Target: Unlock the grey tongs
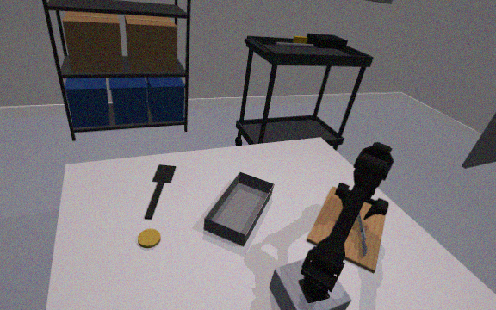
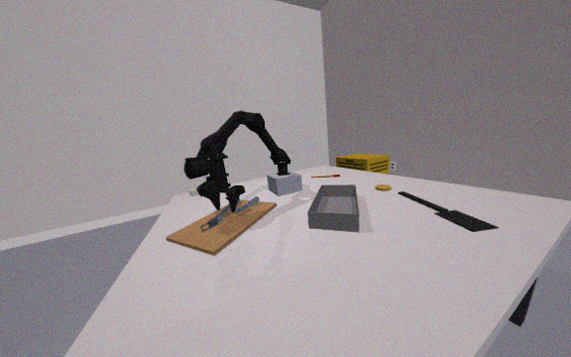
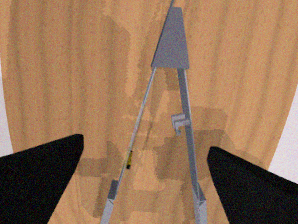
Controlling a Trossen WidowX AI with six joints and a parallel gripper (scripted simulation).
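The grey tongs (image 1: pixel 362 238) (image 2: pixel 216 219) (image 3: pixel 171 47) rest on the wooden board (image 1: pixel 322 221) (image 2: pixel 186 238) (image 3: pixel 250 75). In the wrist view their two arms spread apart from the hinge end in a narrow V, and a small grey hook sits on the right arm. My gripper (image 1: pixel 354 205) (image 2: pixel 226 210) (image 3: pixel 147 148) is open low over the board, one finger on each side of the tongs, with gaps between fingers and arms. The far tips of the tongs are cut off in the wrist view. The roasting tin (image 1: pixel 223 233) (image 2: pixel 333 222) is empty.
A black spatula (image 1: pixel 156 195) (image 2: pixel 464 219) and a yellow disc (image 1: pixel 149 238) (image 2: pixel 384 187) lie beyond the tin. A thin red-tipped stick (image 2: pixel 326 176) lies near the arm's grey base block (image 1: pixel 293 275) (image 2: pixel 285 184). The board lies near a table edge.
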